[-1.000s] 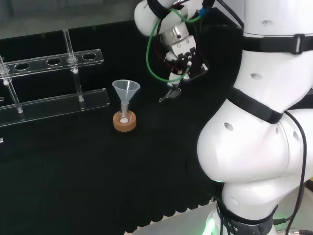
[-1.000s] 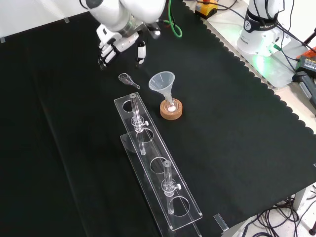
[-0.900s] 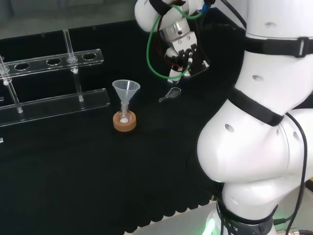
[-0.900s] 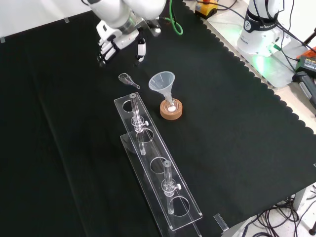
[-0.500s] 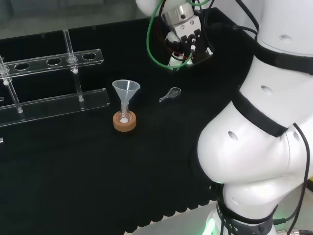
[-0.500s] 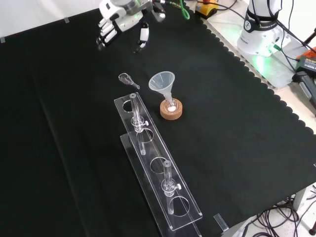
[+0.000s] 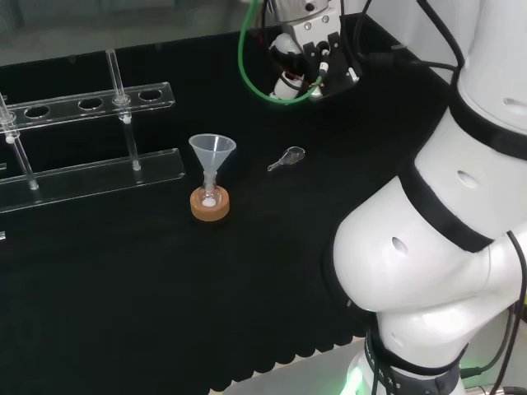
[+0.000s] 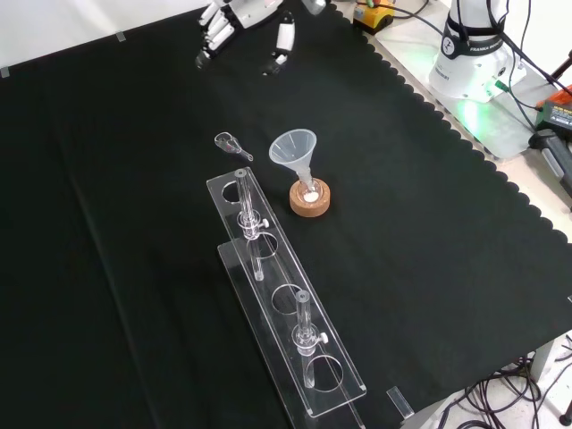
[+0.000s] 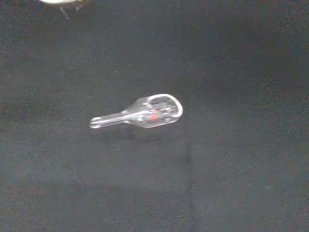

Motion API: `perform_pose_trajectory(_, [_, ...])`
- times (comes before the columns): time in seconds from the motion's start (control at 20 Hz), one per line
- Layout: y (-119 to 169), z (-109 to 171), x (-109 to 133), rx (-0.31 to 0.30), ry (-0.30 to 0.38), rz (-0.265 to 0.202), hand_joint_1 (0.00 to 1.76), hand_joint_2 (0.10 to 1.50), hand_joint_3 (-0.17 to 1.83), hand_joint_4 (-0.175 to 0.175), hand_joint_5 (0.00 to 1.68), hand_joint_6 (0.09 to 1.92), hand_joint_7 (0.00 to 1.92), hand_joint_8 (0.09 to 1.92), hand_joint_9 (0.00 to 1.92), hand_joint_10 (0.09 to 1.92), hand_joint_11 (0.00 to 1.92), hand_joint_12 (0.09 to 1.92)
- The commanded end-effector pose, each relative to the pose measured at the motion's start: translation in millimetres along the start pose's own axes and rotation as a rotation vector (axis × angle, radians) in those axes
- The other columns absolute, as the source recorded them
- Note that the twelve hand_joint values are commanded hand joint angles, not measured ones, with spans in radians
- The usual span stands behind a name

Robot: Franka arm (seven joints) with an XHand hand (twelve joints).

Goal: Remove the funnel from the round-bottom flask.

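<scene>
A clear funnel [image 7: 212, 151] [image 8: 294, 148] stands upright with its stem in a small round-bottom flask [image 7: 210, 197] [image 8: 309, 190]. The flask rests in a cork ring [image 7: 210, 207] [image 8: 309, 202] on the black cloth. My hand [image 7: 311, 51] [image 8: 239, 11] hangs high above the cloth, well apart from the funnel, at the top of the front view. Its fingers are partly bent and hold nothing. A small clear glass scoop [image 7: 287, 158] [image 8: 229, 143] [image 9: 145, 113] lies on the cloth between the hand and the funnel.
A long clear plastic test-tube rack [image 7: 90, 173] [image 8: 286, 313] with a few upright tubes stands beside the flask, left of it in the head view. The arm's white links [image 7: 445, 214] fill the right of the head view. The cloth's scalloped edge [image 8: 465, 152] runs along the front view's right.
The hand has risen away from the scoop and the cloth, moving up towards the top edge in both fixed views. The funnel, flask and scoop have not moved.
</scene>
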State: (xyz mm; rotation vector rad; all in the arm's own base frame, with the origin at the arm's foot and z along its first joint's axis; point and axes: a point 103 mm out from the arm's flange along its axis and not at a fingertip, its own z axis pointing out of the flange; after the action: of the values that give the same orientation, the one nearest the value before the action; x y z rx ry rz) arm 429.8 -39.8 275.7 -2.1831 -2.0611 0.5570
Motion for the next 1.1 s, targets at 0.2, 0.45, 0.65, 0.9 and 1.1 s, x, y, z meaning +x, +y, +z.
perform_pose_trajectory(0.2, [-32, -14, 54, 0.065, 0.079, -0.13, 0.69, 0.68, 0.6, -0.029, 0.3, 0.09, 0.38, 0.69, 0.64, 0.63, 0.42, 1.34])
perform_pose_trajectory(0.45, [-35, -15, 76, 0.103, 0.068, -0.172, 0.64, 0.66, 0.59, -0.029, 0.29, 0.09, 0.36, 0.69, 0.62, 0.61, 0.43, 1.34])
perform_pose_trajectory(0.65, [-35, -12, 89, 0.128, 0.074, -0.201, 0.62, 0.66, 0.57, -0.029, 0.29, 0.09, 0.34, 0.69, 0.61, 0.61, 0.43, 1.35])
perform_pose_trajectory(0.9, [-30, -4, 98, 0.173, 0.101, -0.213, 0.58, 0.66, 0.49, -0.028, 0.25, 0.09, 0.24, 0.71, 0.52, 0.65, 0.41, 1.38])
perform_pose_trajectory(1.1, [-22, 4, 103, 0.217, 0.136, -0.235, 0.56, 0.66, 0.45, -0.03, 0.23, 0.09, 0.18, 0.72, 0.47, 0.68, 0.42, 1.4])
